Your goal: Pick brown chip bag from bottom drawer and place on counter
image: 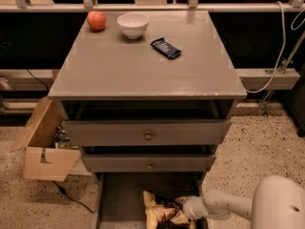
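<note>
The brown chip bag [159, 213], tan-yellow and dark brown, lies in the open bottom drawer [119, 199] at the lower edge of the view. My gripper [180, 205] reaches in from the right on its white arm and sits at the bag's right edge, touching or nearly touching it. The bag's lower part is cut off by the frame. The counter [143, 70] is the wide grey top of the cabinet above.
On the counter's far side stand a red apple [96, 20], a white bowl [133, 25] and a dark blue candy bar [166, 48]. Two upper drawers [147, 133] are slightly pulled out. An open cardboard box [45, 149] sits to the cabinet's left.
</note>
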Robot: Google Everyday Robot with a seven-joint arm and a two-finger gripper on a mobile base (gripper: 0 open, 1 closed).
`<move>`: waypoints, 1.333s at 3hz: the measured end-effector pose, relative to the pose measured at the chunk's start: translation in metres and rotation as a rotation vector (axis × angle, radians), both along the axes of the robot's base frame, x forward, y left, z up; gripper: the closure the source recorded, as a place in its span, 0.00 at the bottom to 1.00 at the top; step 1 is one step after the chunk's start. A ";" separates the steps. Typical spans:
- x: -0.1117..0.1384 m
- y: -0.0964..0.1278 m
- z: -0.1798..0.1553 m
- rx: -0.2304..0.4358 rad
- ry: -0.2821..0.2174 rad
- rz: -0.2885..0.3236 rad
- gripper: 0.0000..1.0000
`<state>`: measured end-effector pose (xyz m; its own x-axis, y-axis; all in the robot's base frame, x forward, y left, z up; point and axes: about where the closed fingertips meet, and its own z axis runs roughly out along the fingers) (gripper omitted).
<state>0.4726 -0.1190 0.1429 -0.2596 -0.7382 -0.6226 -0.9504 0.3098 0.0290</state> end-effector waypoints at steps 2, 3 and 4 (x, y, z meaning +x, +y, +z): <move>-0.021 -0.018 0.108 0.175 -0.115 0.084 0.97; -0.005 -0.073 0.213 0.307 -0.278 0.084 1.00; -0.010 -0.104 0.277 0.391 -0.332 0.112 1.00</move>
